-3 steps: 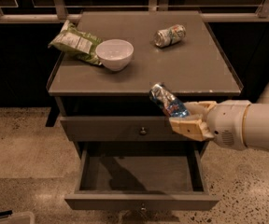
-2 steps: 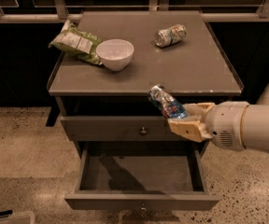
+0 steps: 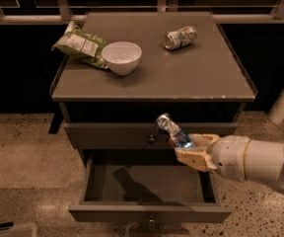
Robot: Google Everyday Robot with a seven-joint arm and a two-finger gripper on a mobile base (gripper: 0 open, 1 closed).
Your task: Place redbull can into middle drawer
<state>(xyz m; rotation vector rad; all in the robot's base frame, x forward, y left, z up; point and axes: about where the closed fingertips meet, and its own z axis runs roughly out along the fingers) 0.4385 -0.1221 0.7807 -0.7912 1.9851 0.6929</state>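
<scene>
My gripper point(image 3: 189, 149) reaches in from the right and is shut on the redbull can point(image 3: 171, 130), a slim blue-and-silver can that is tilted with its shiny top up and to the left. The can hangs over the right part of the middle drawer point(image 3: 149, 182), which is pulled open and holds nothing I can see but shadow. The matching knobbed front point(image 3: 132, 135) above it is closed. The can sits in front of that upper front, just right of its knob.
On the cabinet top point(image 3: 191, 78) lie a green chip bag point(image 3: 80, 46), a white bowl point(image 3: 122, 57) and a dented silver-green can point(image 3: 180, 37) on its side. A rail runs behind the cabinet. Speckled floor surrounds it.
The gripper with the can has moved slightly down and to the left, nearer the open drawer. Nothing else has moved.
</scene>
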